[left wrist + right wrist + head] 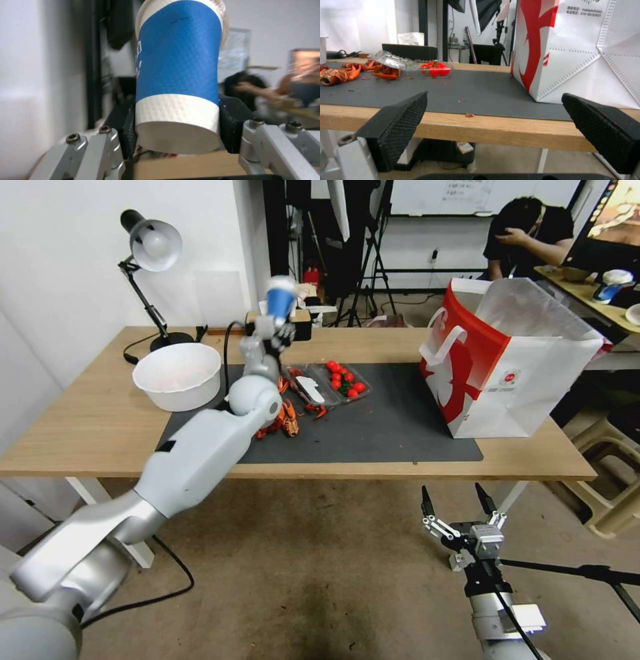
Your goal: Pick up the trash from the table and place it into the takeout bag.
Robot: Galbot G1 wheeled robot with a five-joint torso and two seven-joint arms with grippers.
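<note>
blue-and-white paper cup clamped in left hand, above table

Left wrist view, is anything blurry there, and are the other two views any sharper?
Left wrist view: the blue-and-white paper cup in the left tool is fairly sharp, the room behind smeared; head view: straight edges of the table bow outward, wide-angle; right wrist view: the takeout bag is crisp, its print legible.

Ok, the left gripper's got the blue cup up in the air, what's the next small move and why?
Probably swing the left gripper across toward the takeout bag: it is shut on the blue-and-white paper cup, held above the table, and the bag stands open-topped to the right.
</note>
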